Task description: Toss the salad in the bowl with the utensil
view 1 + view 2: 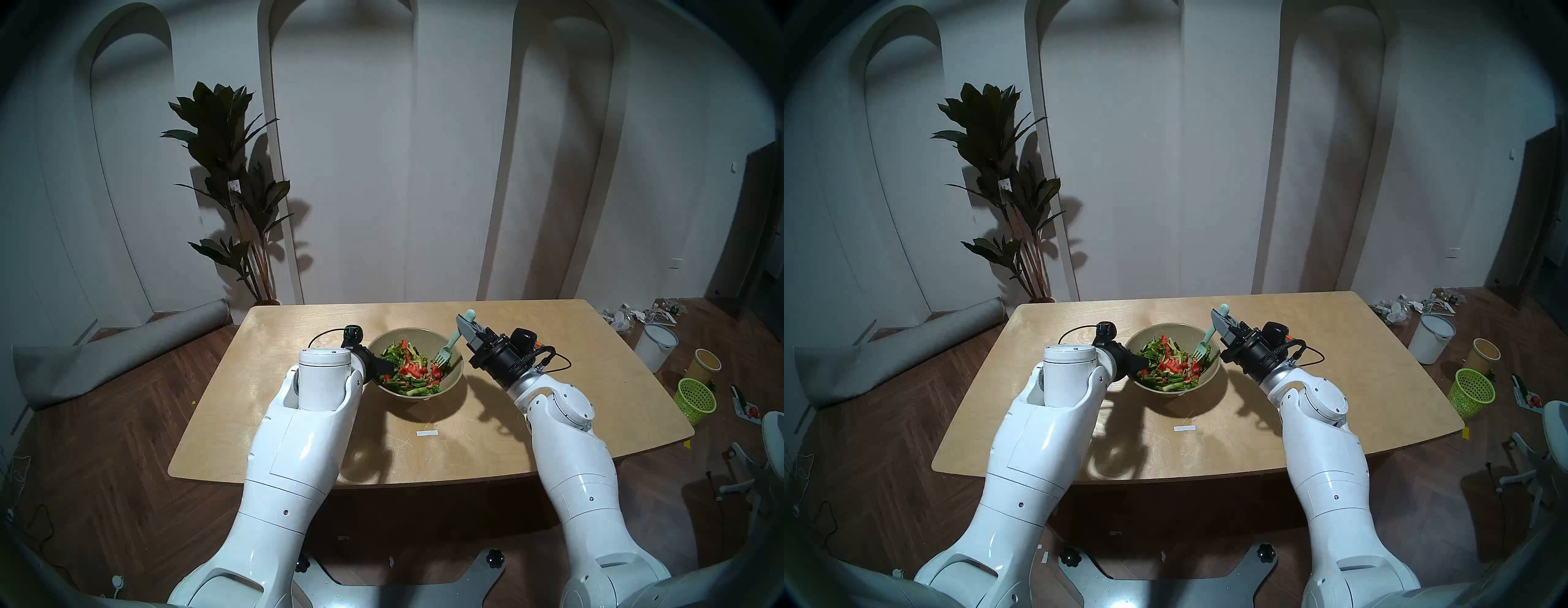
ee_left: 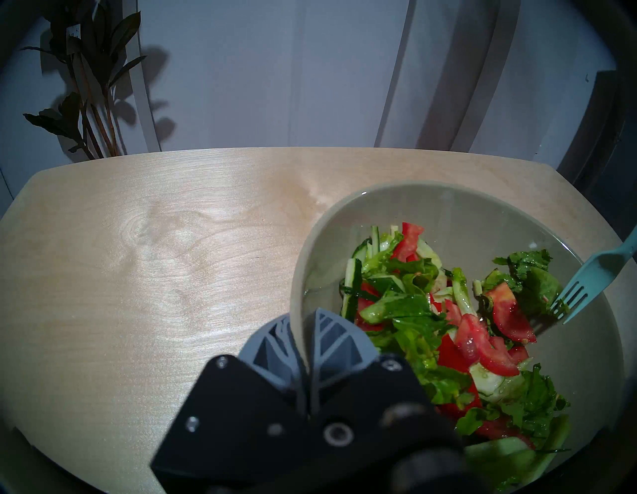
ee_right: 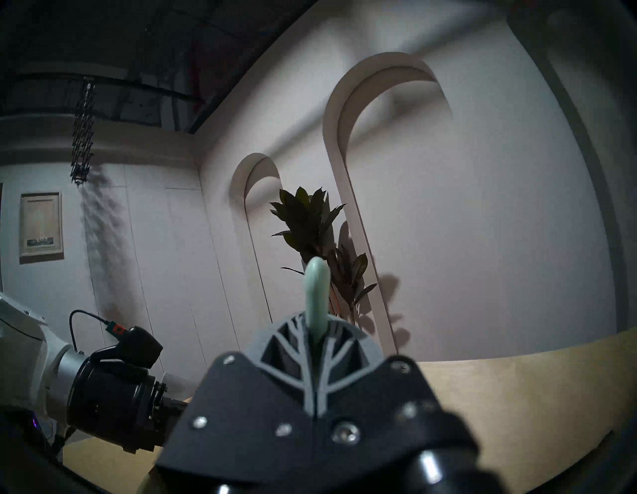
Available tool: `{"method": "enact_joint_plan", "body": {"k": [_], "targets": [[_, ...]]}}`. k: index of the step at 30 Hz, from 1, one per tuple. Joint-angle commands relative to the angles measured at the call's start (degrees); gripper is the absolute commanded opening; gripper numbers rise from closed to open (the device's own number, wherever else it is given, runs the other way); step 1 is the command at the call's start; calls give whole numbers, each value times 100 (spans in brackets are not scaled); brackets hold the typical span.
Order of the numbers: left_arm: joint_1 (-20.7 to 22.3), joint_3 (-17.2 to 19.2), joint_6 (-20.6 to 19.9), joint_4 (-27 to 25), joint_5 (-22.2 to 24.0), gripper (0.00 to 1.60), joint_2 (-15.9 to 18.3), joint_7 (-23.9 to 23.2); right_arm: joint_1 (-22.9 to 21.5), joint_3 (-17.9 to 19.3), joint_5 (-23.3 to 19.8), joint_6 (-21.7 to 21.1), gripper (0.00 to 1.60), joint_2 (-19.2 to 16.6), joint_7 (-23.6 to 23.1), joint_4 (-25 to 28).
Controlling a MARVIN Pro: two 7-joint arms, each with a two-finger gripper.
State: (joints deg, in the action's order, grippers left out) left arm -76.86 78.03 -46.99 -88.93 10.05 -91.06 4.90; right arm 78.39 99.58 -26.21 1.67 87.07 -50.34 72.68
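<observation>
Head views: olive-beige bowl (image 1: pixel 415 362) sits mid-table (image 1: pixel 297 416) w/ the salad (image 1: pixel 409 368) heaped inside. Left gripper (image 1: pixel 379 367) clamps the bowl's near-left rim. Right gripper (image 1: pixel 466 326) is closed on the handle of the mint-green fork (image 1: pixel 453 343), w/ the handle end poking up past the fingers; tines sit low at the salad's right edge, close to the bowl wall. Risk: the fork is held near its top end, so a hard sweep could lever it loose or twist it in the pads.

Left wrist view: jaws pinch the rim, one finger (image 2: pixel 275 339) outside, the other inside against wet leaves. Tines are at a tomato piece (image 2: pixel 508 312) by the far wall. Risk: a thin, slick rim gives a marginal hold; a sideways fork push may tip or slide the bowl. The salad rides high on the near side, so a fast lift could throw pieces onto the table.

Right wrist view: the fork handle is clamped centrally between the fingers, camera aimed at the wall and potted plant (image 3: pixel 310 220). Bowl not seen here, so tine depth goes unchecked from this view; scraping the bowl wall is possible.
</observation>
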Motion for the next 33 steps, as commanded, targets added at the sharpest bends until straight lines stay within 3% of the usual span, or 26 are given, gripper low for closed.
{"method": "enact_joint_plan", "body": {"k": [1, 13, 25, 28, 32, 33], "targets": [[60, -12, -11, -44, -2, 0, -11, -5, 70, 136, -329, -157, 0, 411, 252, 239], [66, -34, -15, -49, -18, 0, 9, -13, 333, 287, -526, -291, 0, 594, 524, 774], [126, -143, -34, 2, -90, 0, -23, -15, 403, 346, -534, -248, 0, 543, 527, 848], [150, -162, -32, 17, -112, 22, -32, -12, 389, 359, -541, -247, 0, 534, 510, 835], [179, -179, -41, 37, -132, 80, -43, -8, 368, 367, -534, -215, 0, 515, 463, 796], [184, -181, -44, 41, -135, 117, -45, -10, 363, 372, -536, -212, 0, 512, 454, 787]]}}
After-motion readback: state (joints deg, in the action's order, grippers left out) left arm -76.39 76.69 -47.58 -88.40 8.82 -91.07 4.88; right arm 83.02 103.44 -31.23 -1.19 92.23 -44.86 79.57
